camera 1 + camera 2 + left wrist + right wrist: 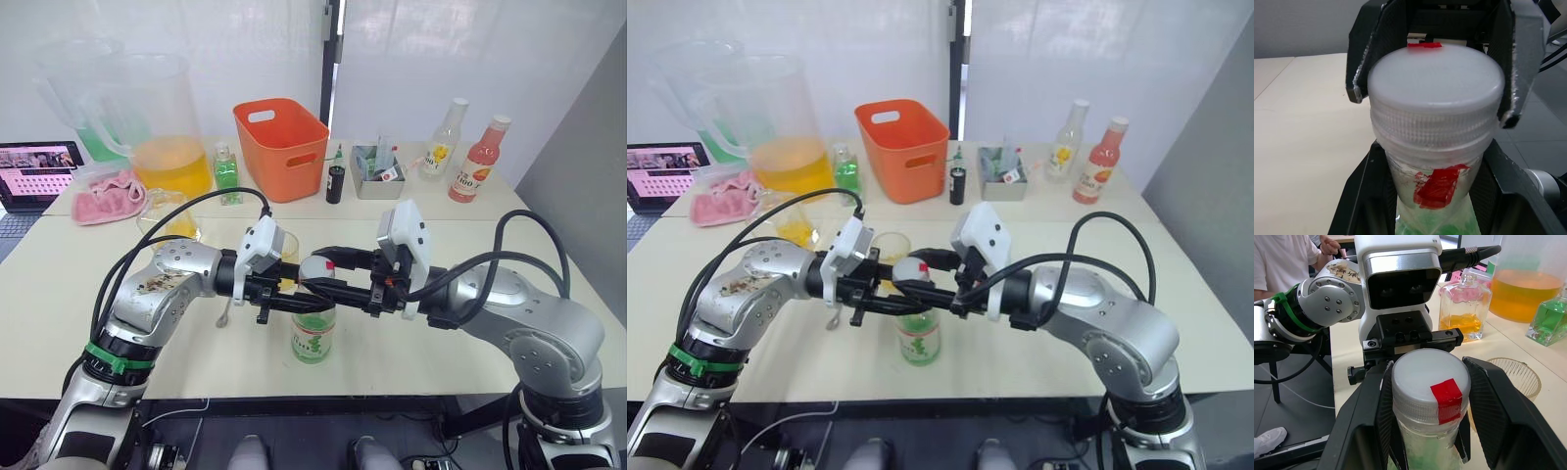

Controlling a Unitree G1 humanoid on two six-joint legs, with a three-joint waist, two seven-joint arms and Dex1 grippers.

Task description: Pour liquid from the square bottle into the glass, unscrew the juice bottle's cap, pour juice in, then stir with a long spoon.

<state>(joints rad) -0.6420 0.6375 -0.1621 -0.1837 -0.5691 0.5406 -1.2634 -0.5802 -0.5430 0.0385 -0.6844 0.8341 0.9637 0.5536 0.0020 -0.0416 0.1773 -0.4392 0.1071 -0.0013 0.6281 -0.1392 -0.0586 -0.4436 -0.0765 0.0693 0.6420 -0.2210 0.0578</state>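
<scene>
The white cap sits on the juice bottle, the right hand clamping it above the worktop.

Silver metal arms, black cables looping off them, green band round the left one, white wrist cameras.

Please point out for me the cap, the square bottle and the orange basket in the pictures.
cap [1436, 83]: left wrist view, on its flat white top.
square bottle [1465, 303]: right wrist view, on its clear front face, above the liquid.
orange basket [284, 157]: left eye view, on its front wall.
</scene>
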